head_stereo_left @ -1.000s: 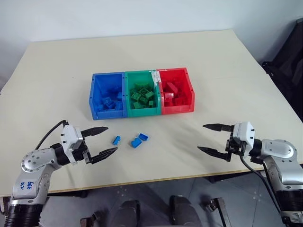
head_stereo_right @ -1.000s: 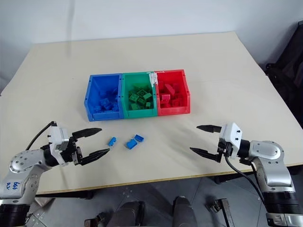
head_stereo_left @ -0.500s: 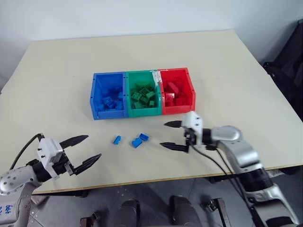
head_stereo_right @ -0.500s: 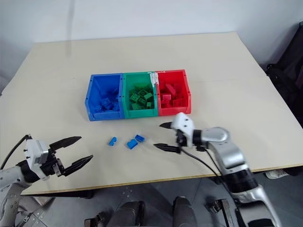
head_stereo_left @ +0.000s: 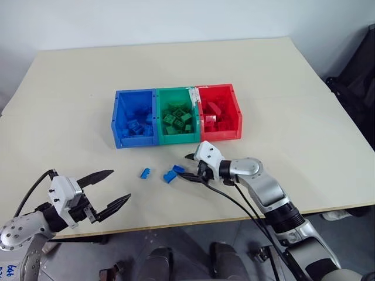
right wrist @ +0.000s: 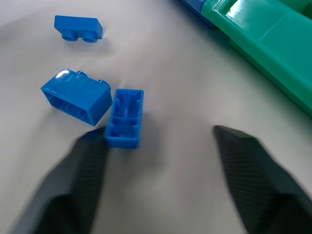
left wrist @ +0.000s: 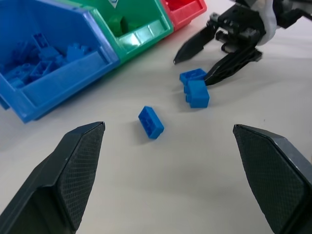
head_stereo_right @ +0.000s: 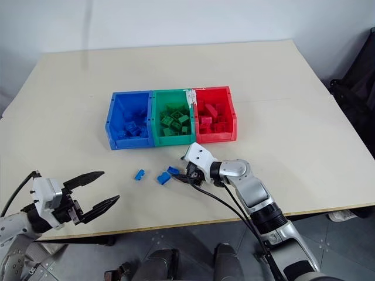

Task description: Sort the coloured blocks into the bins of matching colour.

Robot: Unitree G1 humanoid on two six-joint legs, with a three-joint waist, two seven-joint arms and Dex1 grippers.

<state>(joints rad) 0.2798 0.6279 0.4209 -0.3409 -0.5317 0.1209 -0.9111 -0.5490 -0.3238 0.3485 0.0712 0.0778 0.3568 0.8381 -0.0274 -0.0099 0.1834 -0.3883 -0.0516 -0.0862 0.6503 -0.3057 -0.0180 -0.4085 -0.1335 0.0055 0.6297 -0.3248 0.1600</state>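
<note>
Since the earlier frame, your right claw [head_stereo_left: 188, 167] has swept in from the right edge of the counter [head_stereo_left: 281, 93] to the loose blue bricks, and its jaws have narrowed; your left claw [head_stereo_left: 109, 187] has drawn back toward the near left corner.

State now: the right claw is partly open, with nothing gripped yet. One finger lies just beside the nearer blue brick [right wrist: 125, 118], which sits touching a second blue brick [right wrist: 76, 95]. A third blue brick [head_stereo_left: 144, 172] lies apart to the left. The left claw is wide open and empty. The blue bin [head_stereo_left: 117, 120] stands at the left end of the row, joined to the green bin [head_stereo_left: 176, 137] and red bin [head_stereo_left: 234, 117].

Procedure: centre the jaws over the nearer brick alone. Keep the outer finger clear of its neighbour, or both may shift. Close squarely on the long sides before lifting.
</note>
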